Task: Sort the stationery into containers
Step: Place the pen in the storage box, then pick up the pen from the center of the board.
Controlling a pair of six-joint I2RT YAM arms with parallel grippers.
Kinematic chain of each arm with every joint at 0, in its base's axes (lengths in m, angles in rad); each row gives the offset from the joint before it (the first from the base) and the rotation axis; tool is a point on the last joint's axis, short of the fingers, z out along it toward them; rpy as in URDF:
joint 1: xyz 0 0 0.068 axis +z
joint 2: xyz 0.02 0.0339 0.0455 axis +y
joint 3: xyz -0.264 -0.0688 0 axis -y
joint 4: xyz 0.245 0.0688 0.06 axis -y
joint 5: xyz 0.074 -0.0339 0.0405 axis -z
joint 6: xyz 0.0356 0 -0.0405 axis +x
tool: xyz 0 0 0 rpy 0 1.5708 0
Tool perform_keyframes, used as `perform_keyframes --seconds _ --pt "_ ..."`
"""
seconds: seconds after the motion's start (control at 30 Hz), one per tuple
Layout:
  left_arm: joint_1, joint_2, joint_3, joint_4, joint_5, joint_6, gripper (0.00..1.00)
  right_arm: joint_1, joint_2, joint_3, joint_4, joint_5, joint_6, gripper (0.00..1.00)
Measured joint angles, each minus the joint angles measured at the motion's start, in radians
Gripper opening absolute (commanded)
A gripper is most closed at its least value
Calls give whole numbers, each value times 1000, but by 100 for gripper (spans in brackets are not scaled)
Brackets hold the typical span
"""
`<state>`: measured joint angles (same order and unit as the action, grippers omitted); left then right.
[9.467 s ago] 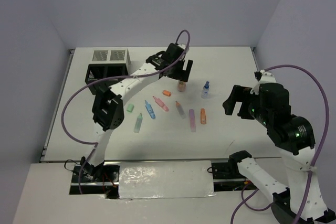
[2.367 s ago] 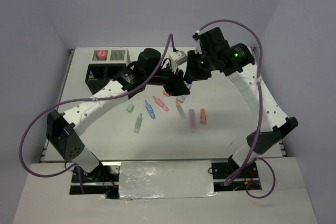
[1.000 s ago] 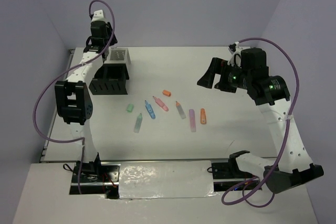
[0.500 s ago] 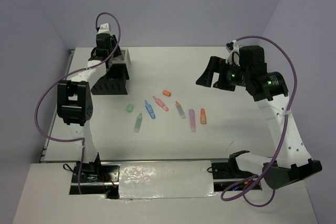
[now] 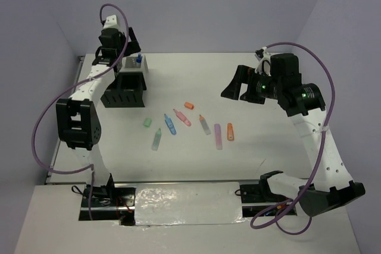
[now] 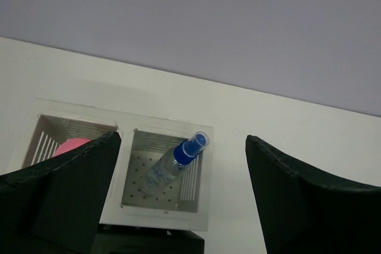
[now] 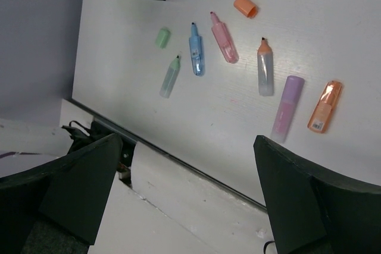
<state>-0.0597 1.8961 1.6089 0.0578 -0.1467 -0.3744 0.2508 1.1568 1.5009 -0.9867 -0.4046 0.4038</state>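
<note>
There it goes: the left claw [image 5: 125, 44] has just sprung wide over the far-left corner of the table. The little blue-capped bottle [image 6: 176, 160] now lies tilted in the right-hand mesh bin of the white organizer [image 5: 124, 93], next to the bin with something pink [image 6: 71, 146] in it. That's one more piece sorted, I'd say, while the right claw [image 5: 238, 86] hangs spread and empty over the right side and the loose markers [image 7: 196, 56] and stubs wait in the middle of the table.
</note>
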Motion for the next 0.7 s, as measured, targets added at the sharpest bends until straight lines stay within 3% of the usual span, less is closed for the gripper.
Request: perform_keyframes --seconds 0.23,0.43,0.53,0.7 --pt "0 -188 110 -221 50 -53 99 9 -8 -123 41 39 -1 100" --pt "-11 -542 -111 -320 108 -81 99 119 33 -172 50 158 -12 97" --pt "-40 -655 -187 -403 90 -97 99 201 78 -172 52 228 -29 90" --pt "-61 -744 -261 -587 47 -104 99 296 174 -187 67 320 -56 68"
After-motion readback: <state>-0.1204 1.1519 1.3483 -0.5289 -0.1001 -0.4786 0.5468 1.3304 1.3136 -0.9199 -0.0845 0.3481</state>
